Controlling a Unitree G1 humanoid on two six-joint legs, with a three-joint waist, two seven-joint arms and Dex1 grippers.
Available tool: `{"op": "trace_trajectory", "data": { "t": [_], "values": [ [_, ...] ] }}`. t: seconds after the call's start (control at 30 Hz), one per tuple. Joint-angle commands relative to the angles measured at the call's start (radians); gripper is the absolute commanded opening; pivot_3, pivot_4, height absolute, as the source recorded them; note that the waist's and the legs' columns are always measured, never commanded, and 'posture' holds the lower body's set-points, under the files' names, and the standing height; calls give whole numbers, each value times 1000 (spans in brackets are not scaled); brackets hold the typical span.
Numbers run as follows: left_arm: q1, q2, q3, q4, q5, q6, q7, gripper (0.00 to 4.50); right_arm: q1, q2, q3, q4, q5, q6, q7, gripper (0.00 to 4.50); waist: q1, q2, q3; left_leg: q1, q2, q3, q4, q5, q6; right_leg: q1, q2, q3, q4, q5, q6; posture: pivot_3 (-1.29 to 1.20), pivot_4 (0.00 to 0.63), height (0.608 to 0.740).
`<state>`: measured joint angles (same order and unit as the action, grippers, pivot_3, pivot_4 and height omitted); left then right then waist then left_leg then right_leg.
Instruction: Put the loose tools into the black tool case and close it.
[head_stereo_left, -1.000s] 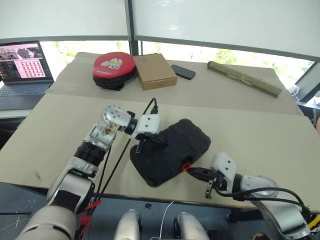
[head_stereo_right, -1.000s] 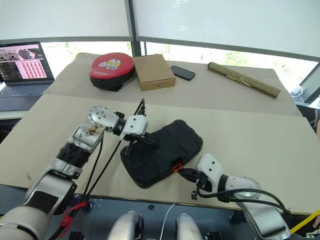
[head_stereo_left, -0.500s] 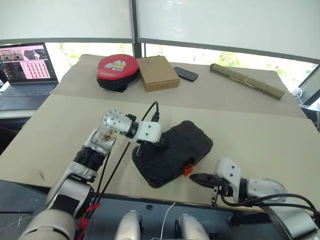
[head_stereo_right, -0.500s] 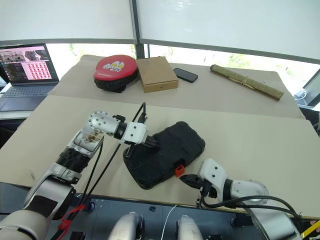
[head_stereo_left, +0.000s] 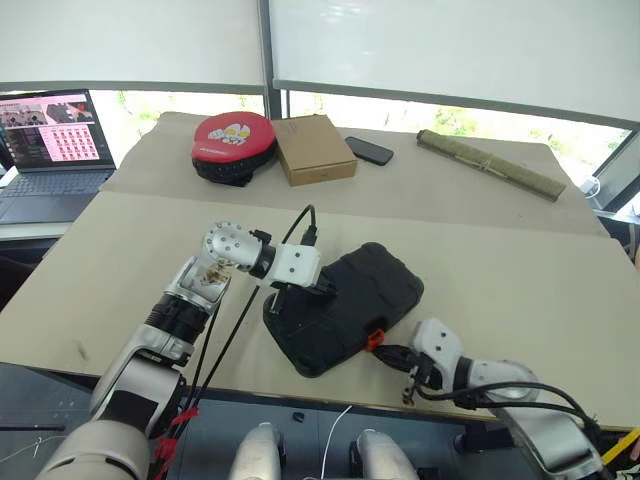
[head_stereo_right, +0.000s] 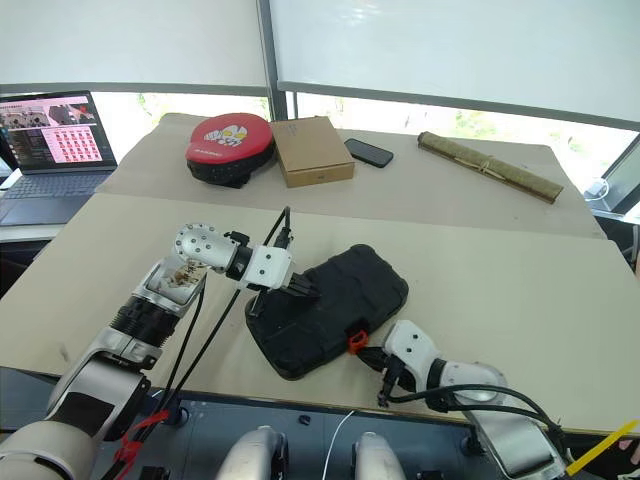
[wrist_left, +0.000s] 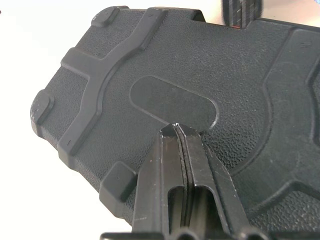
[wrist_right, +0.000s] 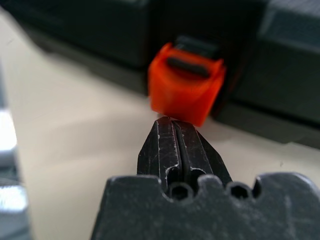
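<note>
A black tool case is lying shut near the front edge of a cardboard-covered table, its long axis running diagonally from front-left to back-right. No loose tools are lying on the table around it.

The right gripper is sitting low at the table's front edge with its two black fingers pressed together and holding nothing. Its tip is pointing at the small orange latch on the case's front long edge, just beside it. This is the arm nearer the latch, so the coming move looks like opening the fingers just in front of the latch.

The left gripper is also closed and empty, with its tip resting on the lid as if pinning the case in place.

The right wrist view is showing the latch straight ahead of the fingertips, apparently sticking out and not yet flat, though the focus is soft. The left wrist view is showing the closed fingers meeting the lid's oval recess.
</note>
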<state>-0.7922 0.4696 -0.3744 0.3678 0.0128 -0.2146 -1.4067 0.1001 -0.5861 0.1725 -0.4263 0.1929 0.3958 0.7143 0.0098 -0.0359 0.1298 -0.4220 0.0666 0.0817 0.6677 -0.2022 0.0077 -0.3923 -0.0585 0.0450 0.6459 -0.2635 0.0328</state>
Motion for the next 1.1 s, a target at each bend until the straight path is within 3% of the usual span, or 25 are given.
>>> {"op": "trace_trajectory", "data": {
  "t": [0.03,0.4,0.73,0.87,0.9,1.0,1.1],
  "values": [
    [33,-7,-87,24,40,-1,-57,49,-9,36,-28,-41,19,-16,-34,0,0,-1,0,0,0,0,0,0,0,0,0,0,0,0,0,0,150,740],
    [17,-28,-97,61,51,-25,-58,49,2,110,-97,-107,28,-117,-77,0,-3,-1,0,0,0,0,0,0,0,-1,0,0,0,0,-1,0,150,740],
    [8,-54,-105,116,70,-75,-51,49,63,47,-143,-260,51,28,-53,0,-1,1,0,-1,0,0,0,0,0,-2,0,1,0,0,-1,0,150,740],
    [11,-58,-104,123,71,-83,-55,0,178,37,-241,-335,115,177,-93,977,3,1,-3,-1,0,0,-1,0,0,-1,0,0,0,-1,-2,0,150,740],
    [10,-59,-105,125,70,-84,-55,0,189,52,-250,-348,128,192,-112,1398,3,-1,-4,0,0,0,-2,0,0,-1,0,0,0,-2,-1,0,150,740],
    [5,-60,-107,134,68,-89,-63,0,202,93,-247,-372,158,235,-160,2546,0,0,-5,1,0,0,-3,0,0,0,0,0,0,-2,-3,0,150,740],
    [-1,-61,-110,140,68,-93,-70,0,201,112,-225,-381,164,263,-187,3332,-1,0,-5,1,0,0,-3,0,0,0,0,0,0,-6,-8,0,150,740]
  ]
}}
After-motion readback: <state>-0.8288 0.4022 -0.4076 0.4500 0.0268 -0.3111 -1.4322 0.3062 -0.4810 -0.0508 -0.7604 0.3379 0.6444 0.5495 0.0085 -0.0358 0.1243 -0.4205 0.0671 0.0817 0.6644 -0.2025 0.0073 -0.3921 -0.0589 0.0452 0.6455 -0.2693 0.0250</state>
